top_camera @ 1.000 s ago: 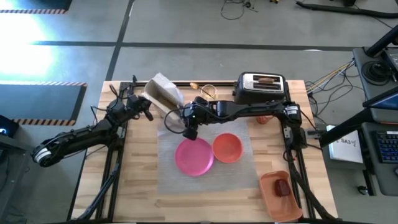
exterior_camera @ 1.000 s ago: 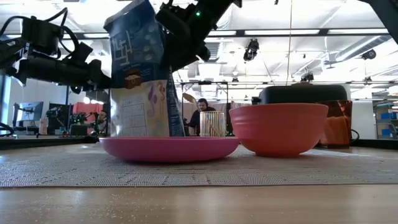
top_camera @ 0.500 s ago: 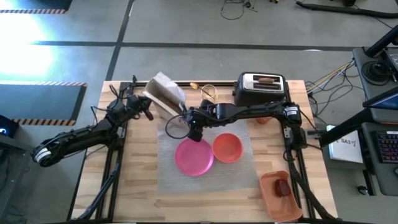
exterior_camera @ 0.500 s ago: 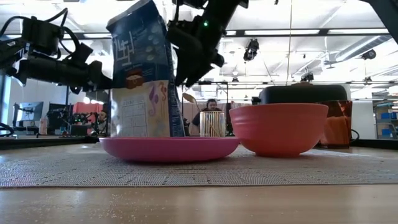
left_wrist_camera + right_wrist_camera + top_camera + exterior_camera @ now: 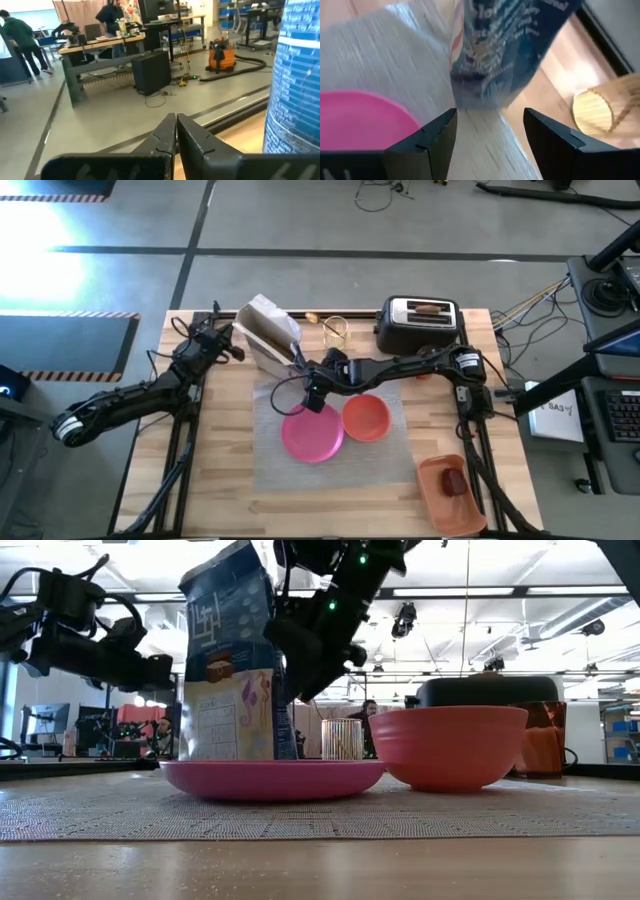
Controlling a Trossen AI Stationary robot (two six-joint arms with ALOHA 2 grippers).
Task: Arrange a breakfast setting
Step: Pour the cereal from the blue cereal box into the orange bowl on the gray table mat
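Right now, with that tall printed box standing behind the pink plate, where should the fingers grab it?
Probably the box's lower half, across its narrow width, coming from the plate side. It stands tall and nearly upright, so a low hold should tip it less. The right gripper faces it there, fingers open; the left gripper waits shut at the table's left.

This is a robotics lab or workshop in an open industrial hall. Beyond the wooden table (image 5: 220, 480) lies a concrete floor with taped lines and loose cables (image 5: 525, 305). Behind it stand workbenches (image 5: 125, 42) with monitors, an orange shop vacuum (image 5: 222, 52), ceiling strip lights (image 5: 470, 591), and people (image 5: 17, 42) at work.
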